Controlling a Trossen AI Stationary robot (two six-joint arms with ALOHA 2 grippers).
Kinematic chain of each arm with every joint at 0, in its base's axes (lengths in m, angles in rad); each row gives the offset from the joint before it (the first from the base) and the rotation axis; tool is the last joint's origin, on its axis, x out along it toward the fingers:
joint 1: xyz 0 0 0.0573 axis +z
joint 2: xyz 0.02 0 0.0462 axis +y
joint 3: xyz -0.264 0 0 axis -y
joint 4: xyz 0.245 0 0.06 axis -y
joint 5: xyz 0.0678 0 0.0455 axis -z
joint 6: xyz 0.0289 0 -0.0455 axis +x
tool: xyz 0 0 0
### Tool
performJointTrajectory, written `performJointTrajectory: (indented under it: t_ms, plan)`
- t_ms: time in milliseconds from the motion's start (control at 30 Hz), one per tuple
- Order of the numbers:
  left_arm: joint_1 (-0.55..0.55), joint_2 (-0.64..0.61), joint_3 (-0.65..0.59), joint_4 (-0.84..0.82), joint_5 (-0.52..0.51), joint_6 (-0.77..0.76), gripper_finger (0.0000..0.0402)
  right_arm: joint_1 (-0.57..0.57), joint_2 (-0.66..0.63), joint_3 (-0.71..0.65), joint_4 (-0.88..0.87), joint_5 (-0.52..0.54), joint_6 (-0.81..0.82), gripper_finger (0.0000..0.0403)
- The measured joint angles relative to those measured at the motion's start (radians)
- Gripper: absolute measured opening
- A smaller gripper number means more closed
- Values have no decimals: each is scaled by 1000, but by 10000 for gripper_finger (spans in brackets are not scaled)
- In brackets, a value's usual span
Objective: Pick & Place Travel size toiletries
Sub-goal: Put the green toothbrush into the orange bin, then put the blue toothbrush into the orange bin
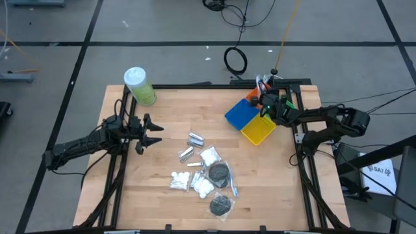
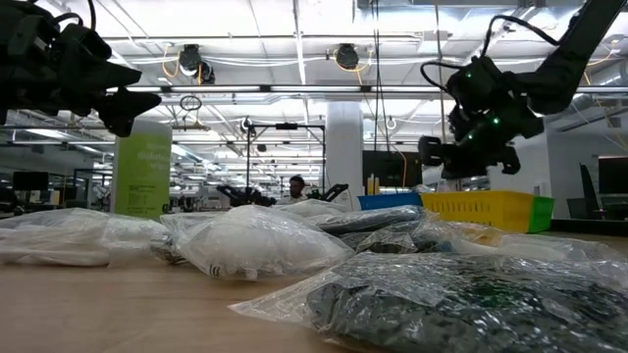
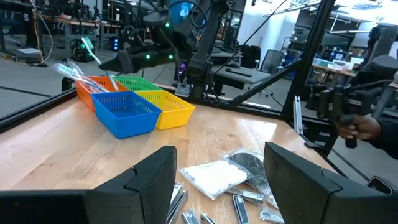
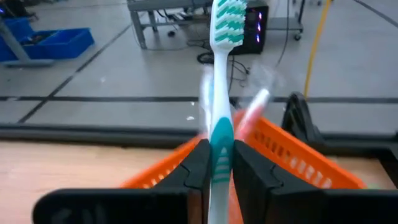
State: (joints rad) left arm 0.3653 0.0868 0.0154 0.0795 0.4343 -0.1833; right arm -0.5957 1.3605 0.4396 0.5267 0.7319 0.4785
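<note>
One toothbrush [image 4: 221, 134] pinched in right gripper [image 4: 217, 163] over orange basket [image 4: 298, 158]; left gripper [image 1: 151, 133] open; 2 black discs [image 1: 218, 173] on counter [image 1: 156, 195].

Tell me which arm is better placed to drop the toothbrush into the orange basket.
Right. The right gripper is shut on the toothbrush directly above the orange basket. The left gripper hangs open and empty across the table, beside the pile of toiletries.

I'm looking at a grey concrete floor [image 1: 162, 23] crossed by dark lines, black cables [image 1: 235, 60] coiled behind the wooden table [image 1: 162, 208]. Beyond it, long ceiling lights [image 2: 294, 44] glare over a white pillar [image 2: 343, 147], workbenches and monitors.
</note>
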Motion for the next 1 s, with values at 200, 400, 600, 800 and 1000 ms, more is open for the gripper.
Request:
performJointTrajectory:
  t_ms: [200, 400, 600, 800, 1000]
  plan:
    - [0, 0, 0, 0, 0, 0, 239, -20, 0, -39, 1, -1, 45, 46]
    - [0, 0, 0, 0, 0, 0, 239, -20, 0, -42, 18, -4, 44, 86]
    - [0, 0, 0, 0, 0, 0, 239, -20, 0, -42, 33, -53, 33, 146]
    - [0, 0, 0, 0, 1, 0, 239, 18, -25, -42, 139, -226, -58, 183]
    - [0, 0, 0, 0, 1, 0, 239, 266, -148, 76, -10, -504, -228, 179]
